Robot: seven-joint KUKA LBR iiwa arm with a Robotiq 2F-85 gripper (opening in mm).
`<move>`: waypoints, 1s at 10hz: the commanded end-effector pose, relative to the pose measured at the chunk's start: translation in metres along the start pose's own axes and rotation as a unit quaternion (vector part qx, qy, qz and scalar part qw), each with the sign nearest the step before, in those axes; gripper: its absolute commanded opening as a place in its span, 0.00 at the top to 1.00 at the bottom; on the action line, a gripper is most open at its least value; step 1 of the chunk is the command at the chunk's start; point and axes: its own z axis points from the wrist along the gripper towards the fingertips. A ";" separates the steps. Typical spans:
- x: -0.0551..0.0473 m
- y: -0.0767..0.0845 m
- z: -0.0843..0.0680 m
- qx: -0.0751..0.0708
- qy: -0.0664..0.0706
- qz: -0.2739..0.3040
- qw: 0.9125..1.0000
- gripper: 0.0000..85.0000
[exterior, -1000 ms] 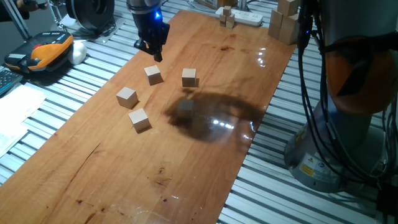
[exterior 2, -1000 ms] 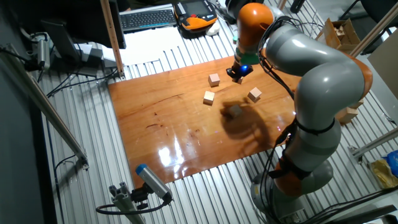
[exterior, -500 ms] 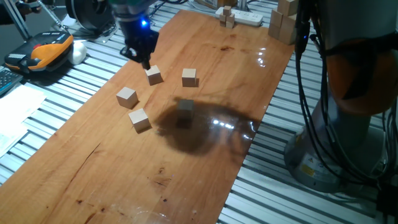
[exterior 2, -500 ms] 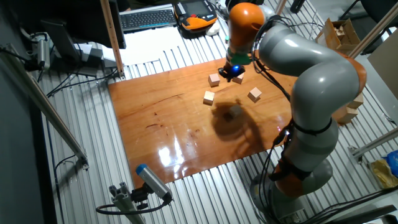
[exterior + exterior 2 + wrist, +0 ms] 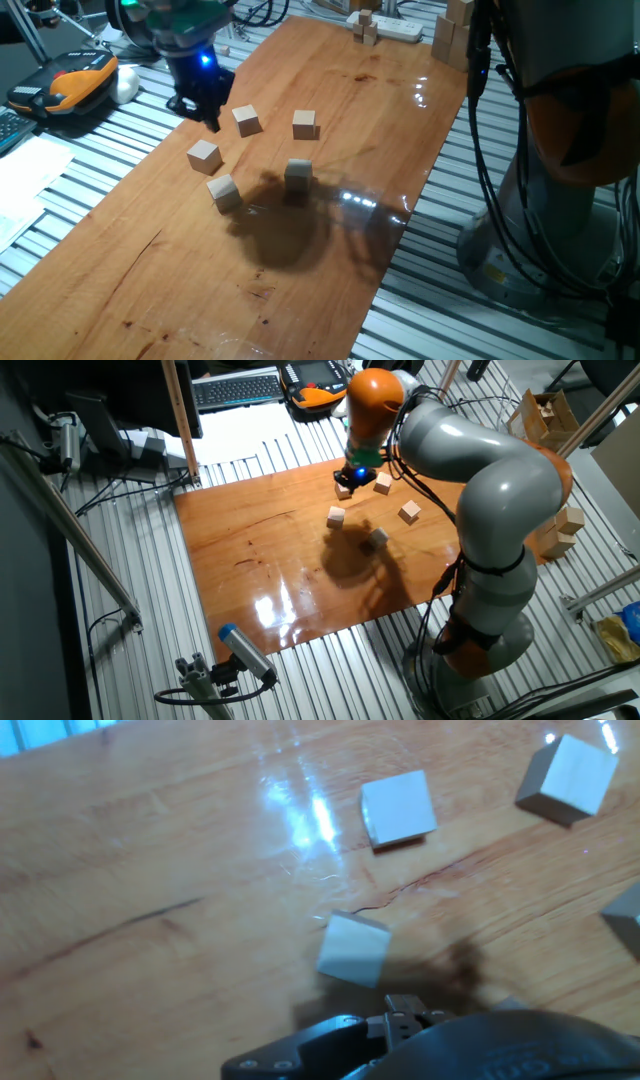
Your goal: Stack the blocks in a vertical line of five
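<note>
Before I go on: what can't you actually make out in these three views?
- Rightmost block: cut off by the hand view's edge.
- Wooden pieces beside the power strip: too small to count.

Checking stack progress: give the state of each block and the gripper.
Back block: lying alone, unstacked.
Right block: lying alone, unstacked.
Left block: lying alone, unstacked.
Front block: lying alone, unstacked.
Middle block: lying alone, unstacked.
Gripper: holding no block; the jaws are shut.
</note>
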 end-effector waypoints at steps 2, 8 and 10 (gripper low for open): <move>-0.001 0.005 0.003 -0.006 0.001 0.043 0.999 1.00; -0.003 0.020 0.014 -0.006 0.000 0.084 0.996 1.00; -0.005 0.023 0.019 -0.009 0.000 0.087 0.996 1.00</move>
